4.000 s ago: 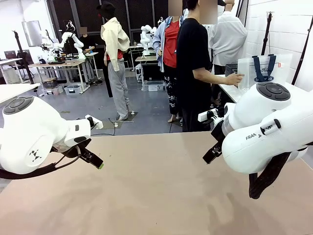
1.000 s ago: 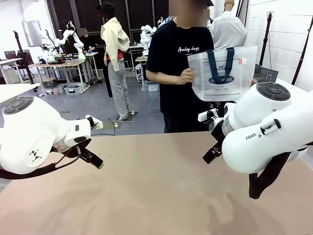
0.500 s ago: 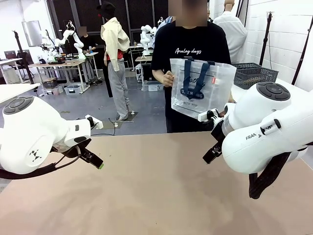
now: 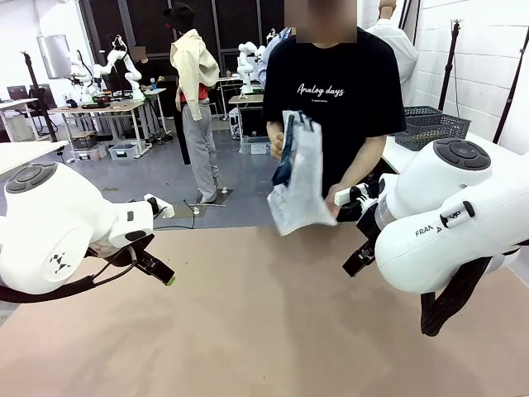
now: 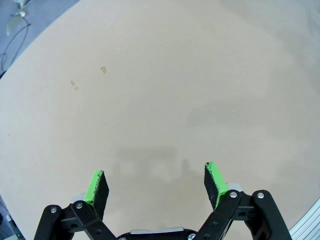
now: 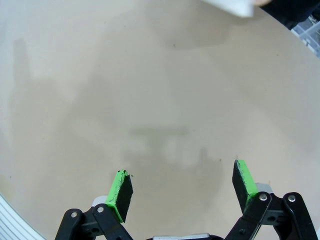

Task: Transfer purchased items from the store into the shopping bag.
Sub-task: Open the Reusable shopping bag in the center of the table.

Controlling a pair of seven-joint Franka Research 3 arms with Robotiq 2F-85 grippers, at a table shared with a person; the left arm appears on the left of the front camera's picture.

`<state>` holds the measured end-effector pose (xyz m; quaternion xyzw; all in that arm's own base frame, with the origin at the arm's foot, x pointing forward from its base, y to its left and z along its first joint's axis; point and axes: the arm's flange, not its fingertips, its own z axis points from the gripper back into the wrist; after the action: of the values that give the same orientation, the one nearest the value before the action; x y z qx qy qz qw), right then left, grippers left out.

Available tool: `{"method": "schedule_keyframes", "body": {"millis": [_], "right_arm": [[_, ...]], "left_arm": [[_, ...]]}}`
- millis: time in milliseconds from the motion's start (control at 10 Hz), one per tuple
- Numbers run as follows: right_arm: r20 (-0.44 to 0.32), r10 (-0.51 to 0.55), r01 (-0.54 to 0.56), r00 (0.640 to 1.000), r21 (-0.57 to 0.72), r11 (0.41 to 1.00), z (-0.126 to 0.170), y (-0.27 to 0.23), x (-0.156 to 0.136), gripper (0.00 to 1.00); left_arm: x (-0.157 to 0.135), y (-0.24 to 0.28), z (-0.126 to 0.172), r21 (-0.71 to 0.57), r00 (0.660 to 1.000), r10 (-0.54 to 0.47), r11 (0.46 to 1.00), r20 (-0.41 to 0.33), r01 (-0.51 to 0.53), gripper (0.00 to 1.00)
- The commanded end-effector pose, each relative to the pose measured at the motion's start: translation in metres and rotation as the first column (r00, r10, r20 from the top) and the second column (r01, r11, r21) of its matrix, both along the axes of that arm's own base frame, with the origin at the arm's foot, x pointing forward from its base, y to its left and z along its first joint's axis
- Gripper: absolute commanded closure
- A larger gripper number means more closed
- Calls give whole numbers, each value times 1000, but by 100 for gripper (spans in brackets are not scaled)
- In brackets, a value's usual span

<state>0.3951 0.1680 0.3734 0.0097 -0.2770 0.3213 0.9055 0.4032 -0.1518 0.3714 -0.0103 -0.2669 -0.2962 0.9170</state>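
on the left, our left gripper (image 5: 156, 172) hangs over the bare tan table (image 4: 264, 331), its green pads (image 5: 98, 184) spread wide with nothing between them. in the middle, at the far edge of the table, a person in a black t-shirt (image 4: 339, 99) holds the shopping bag (image 4: 299, 178) in the air. it is turned nearly edge-on to us, so the lettering can't be read. one hand (image 4: 278, 151) grips it near the navy handles and the other hand (image 4: 339, 198) is at its lower corner. its bottom sits just above the table edge. on the right, our right gripper (image 6: 182, 180) also stands wide and empty above the table. farther right, behind the right arm, a dark grey lattice basket (image 4: 430, 126) rests on a side table.
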Motion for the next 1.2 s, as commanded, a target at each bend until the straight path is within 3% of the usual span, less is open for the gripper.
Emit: {"method": "schedule_keyframes", "body": {"millis": [0, 1000, 1100], "right_arm": [[0, 0, 0, 1000, 1, 1000, 0, 0, 0, 0], [0, 0, 0, 1000, 0, 1000, 0, 0, 0, 0], [47, 19, -19, 999, -9, 1000, 4, -1, -7, 0]], "left_arm": [[0, 1, 0, -1, 1000, 2, 1000, 0, -2, 0], [0, 0, 0, 0, 1000, 0, 1000, 0, 0, 0], [-2, -2, 8, -9, 998, -19, 1000, -60, 19, 0]]}}
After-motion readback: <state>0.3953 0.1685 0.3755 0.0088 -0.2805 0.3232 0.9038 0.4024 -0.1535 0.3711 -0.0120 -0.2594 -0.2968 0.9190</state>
